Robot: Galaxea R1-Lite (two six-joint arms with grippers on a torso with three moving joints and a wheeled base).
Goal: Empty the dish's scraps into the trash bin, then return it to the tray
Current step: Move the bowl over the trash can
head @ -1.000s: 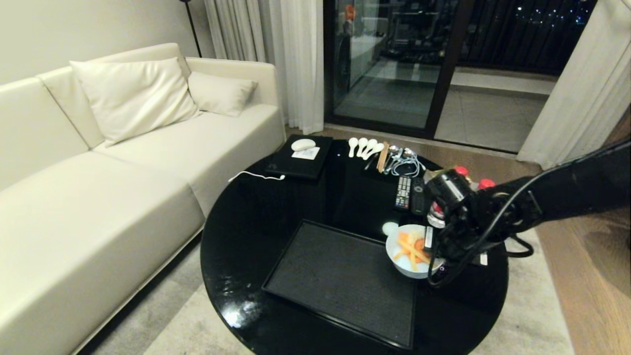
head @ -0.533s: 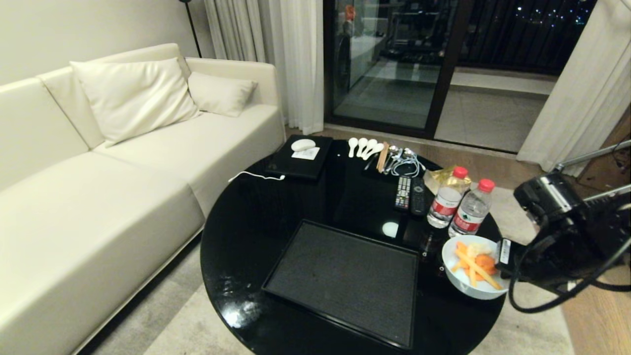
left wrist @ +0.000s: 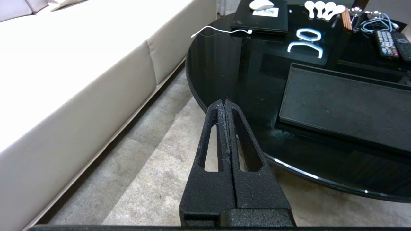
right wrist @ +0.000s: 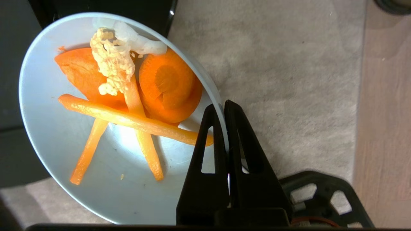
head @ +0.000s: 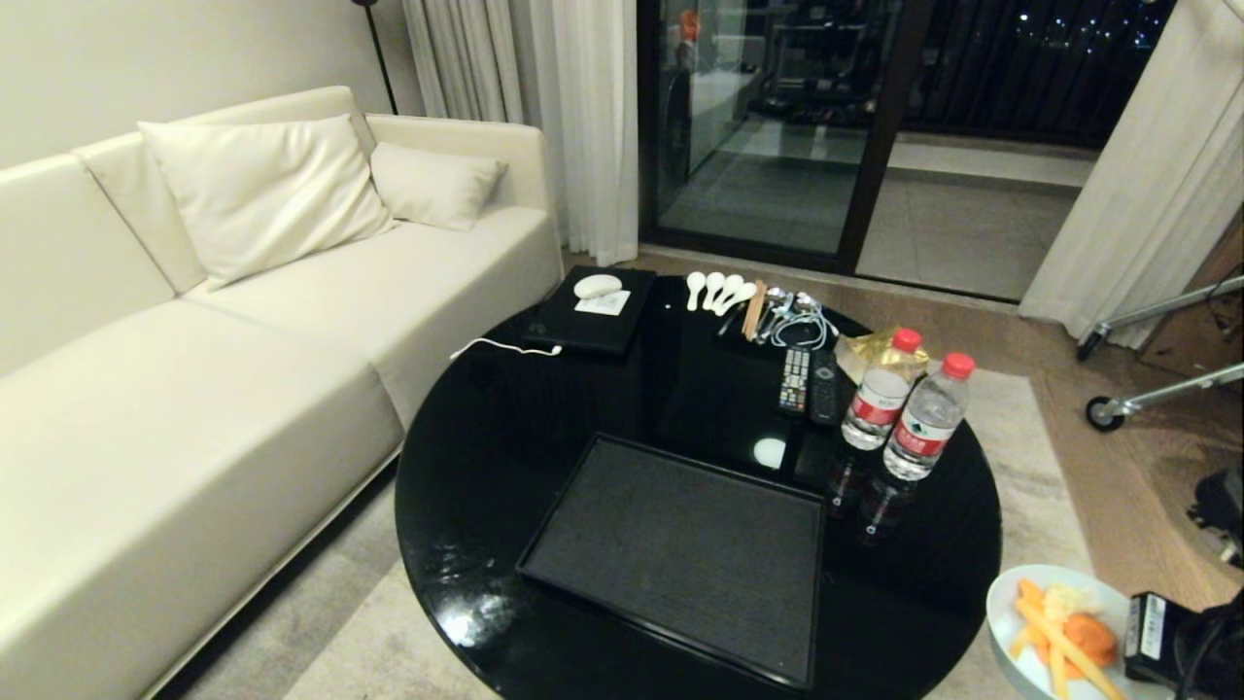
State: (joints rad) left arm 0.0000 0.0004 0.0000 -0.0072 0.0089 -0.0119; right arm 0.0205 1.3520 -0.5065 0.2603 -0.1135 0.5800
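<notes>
The left gripper (left wrist: 226,104) hangs pressed shut over the carpet (left wrist: 154,179), beside the round black table (left wrist: 244,83). Beyond its tips lies the tray (left wrist: 346,106); a cream sofa (left wrist: 80,80) runs along its other side.

In the head view we see the dish (head: 1020,622) and right gripper (head: 1132,632) cut off by the lower right corner, part of the dish's rim hidden between the clamped fingers (right wrist: 208,141), and the labels on the two water bottles (head: 899,413) too small to read.
</notes>
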